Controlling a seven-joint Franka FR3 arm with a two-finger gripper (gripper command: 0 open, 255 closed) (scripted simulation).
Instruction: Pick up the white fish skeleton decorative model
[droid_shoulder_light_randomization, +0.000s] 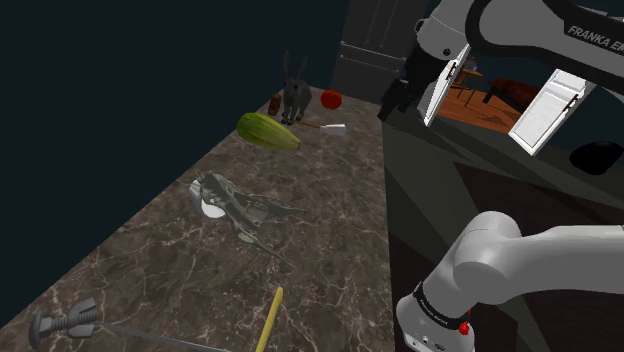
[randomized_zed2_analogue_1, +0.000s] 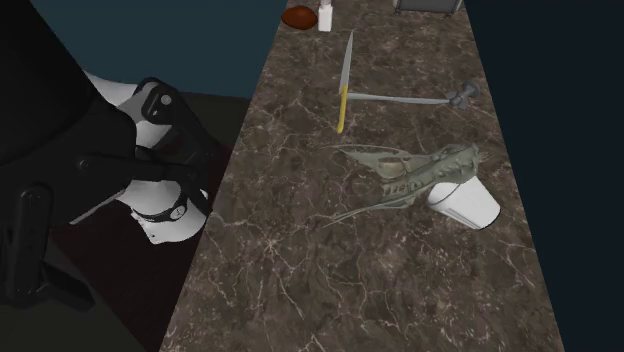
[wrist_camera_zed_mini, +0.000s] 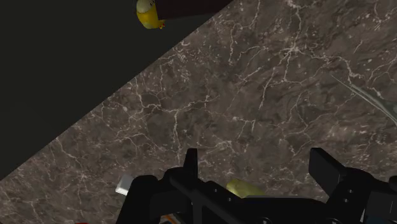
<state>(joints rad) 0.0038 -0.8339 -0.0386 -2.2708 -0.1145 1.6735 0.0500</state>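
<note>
The fish skeleton model (droid_shoulder_light_randomization: 243, 207) looks pale grey-green and lies flat in the middle of the dark marble counter (droid_shoulder_light_randomization: 330, 230), its thin tail trailing toward the near end. In the second exterior view the skeleton (randomized_zed2_analogue_1: 408, 172) lies beside a tipped white cup (randomized_zed2_analogue_1: 466, 205). My black gripper (droid_shoulder_light_randomization: 391, 104) hangs high over the far part of the counter's edge, well away from the skeleton. In the wrist view the gripper (wrist_camera_zed_mini: 257, 167) is open over bare marble, and a thin sliver of the skeleton's tail (wrist_camera_zed_mini: 369, 99) shows off to the side.
A green gourd (droid_shoulder_light_randomization: 268, 131), a red ball (droid_shoulder_light_randomization: 331, 98), a dark rabbit figure (droid_shoulder_light_randomization: 293, 93) and a white-headed tool (droid_shoulder_light_randomization: 333, 129) sit at the far end. A yellow-handled knife (droid_shoulder_light_randomization: 268, 318) and a grey tool (droid_shoulder_light_randomization: 60, 322) lie near. Dark drop along the counter's right edge.
</note>
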